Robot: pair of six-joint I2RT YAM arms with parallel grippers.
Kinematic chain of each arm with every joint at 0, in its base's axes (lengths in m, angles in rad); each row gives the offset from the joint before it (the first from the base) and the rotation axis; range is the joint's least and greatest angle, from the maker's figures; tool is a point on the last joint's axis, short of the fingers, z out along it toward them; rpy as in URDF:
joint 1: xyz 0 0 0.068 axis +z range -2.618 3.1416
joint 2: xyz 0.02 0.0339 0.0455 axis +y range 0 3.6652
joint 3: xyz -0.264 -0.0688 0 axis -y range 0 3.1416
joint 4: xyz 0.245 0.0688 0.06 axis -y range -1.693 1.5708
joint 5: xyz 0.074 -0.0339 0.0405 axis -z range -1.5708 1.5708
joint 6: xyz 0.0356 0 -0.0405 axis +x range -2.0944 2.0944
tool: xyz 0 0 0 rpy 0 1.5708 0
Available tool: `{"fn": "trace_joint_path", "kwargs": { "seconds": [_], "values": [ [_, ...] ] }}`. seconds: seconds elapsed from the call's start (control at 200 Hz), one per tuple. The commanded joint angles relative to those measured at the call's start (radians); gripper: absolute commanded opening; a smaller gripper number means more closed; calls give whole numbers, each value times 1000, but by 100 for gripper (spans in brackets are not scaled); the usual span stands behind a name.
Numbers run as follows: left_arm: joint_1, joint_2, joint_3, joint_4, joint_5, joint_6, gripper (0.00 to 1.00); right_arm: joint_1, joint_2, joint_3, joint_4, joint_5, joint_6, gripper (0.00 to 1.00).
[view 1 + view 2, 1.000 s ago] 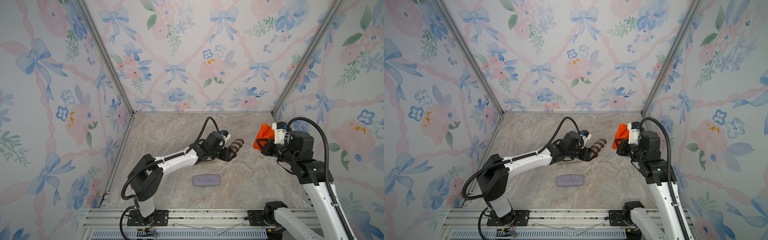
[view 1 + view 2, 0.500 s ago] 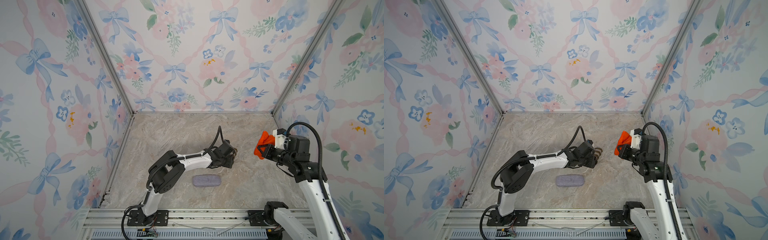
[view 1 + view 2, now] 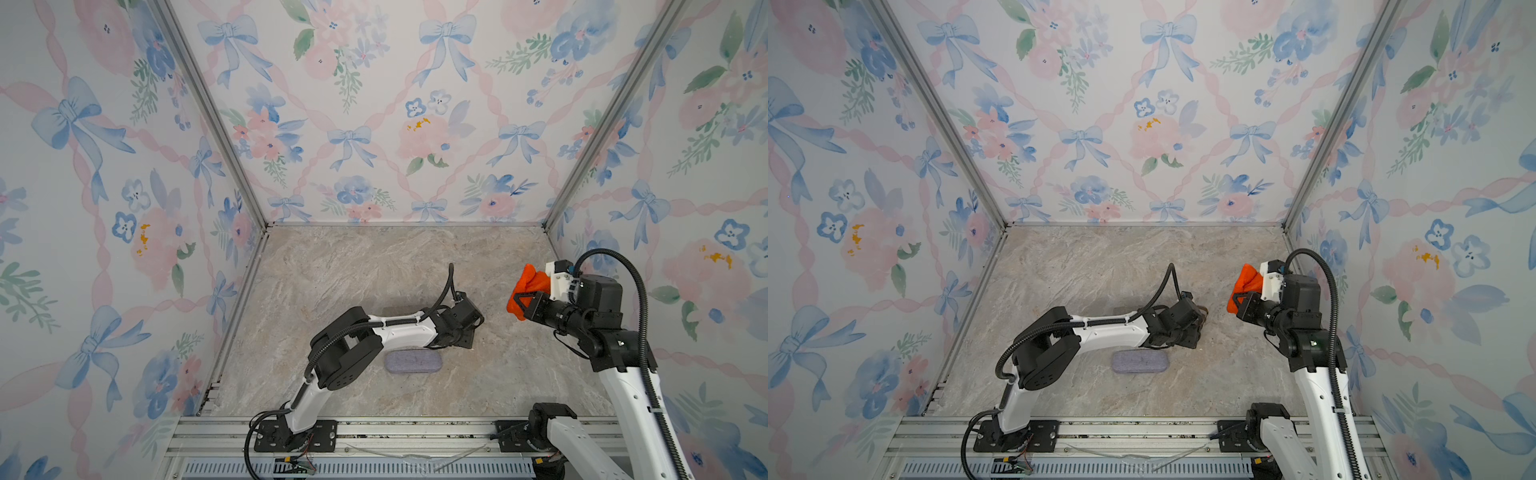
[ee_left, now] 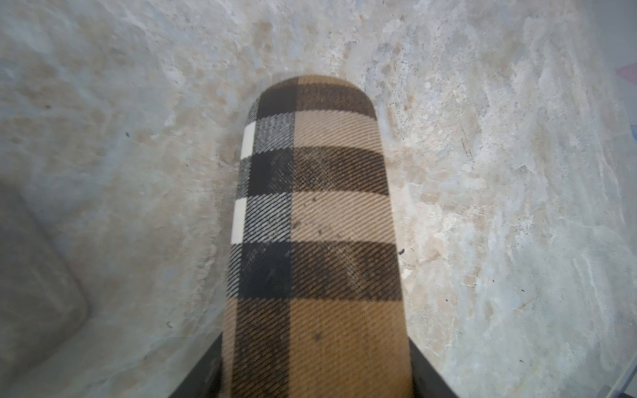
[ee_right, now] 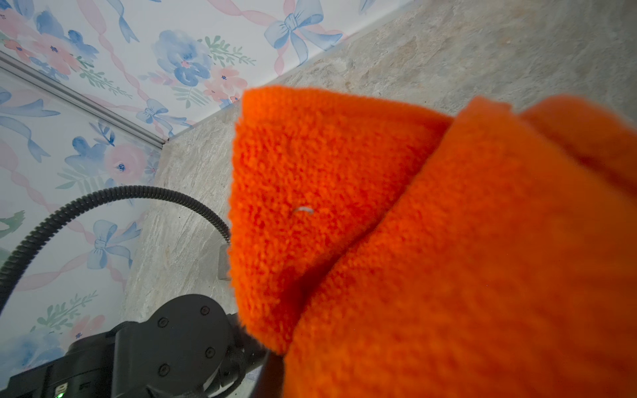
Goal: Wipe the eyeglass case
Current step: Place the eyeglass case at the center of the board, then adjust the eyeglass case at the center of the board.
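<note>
My left gripper (image 3: 468,332) is shut on a tan-and-black plaid eyeglass case (image 4: 317,213), and its dark fingers (image 4: 203,372) flank the case's near end. The case points down at the marble table. In a top view only its tip (image 3: 1204,309) shows past the wrist, and I cannot tell whether it touches the table. My right gripper (image 3: 524,302) hangs above the table's right side, shut on a bunched orange cloth (image 3: 530,284) that fills the right wrist view (image 5: 413,241). Cloth and case are apart.
A second, grey-lavender eyeglass case (image 3: 412,362) lies flat on the table just in front of my left forearm, and shows in both top views (image 3: 1140,362). Flowered walls enclose the table on three sides. An aluminium rail (image 3: 374,432) runs along the front.
My left arm has come down toward the table and tipped the plaid case from pointing sideways to pointing down. My right gripper has shifted slightly forward with the cloth.
</note>
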Motion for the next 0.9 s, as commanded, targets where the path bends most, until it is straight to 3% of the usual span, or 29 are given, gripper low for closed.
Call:
{"fn": "trace_joint_path", "kwargs": {
  "seconds": [0.0,0.24,0.45,0.895],
  "values": [
    [-9,40,11,-46,21,-58,59,-11,-7,20,-23,-21,-29,0],
    [-15,60,27,-44,83,-67,66,-11,-23,6,-9,-36,-24,0],
    [-22,58,50,-45,115,-76,80,-11,-26,-14,-9,-41,-19,0],
    [-60,47,91,-39,256,-159,80,-20,-37,-25,5,-42,-19,0]
  ]
}}
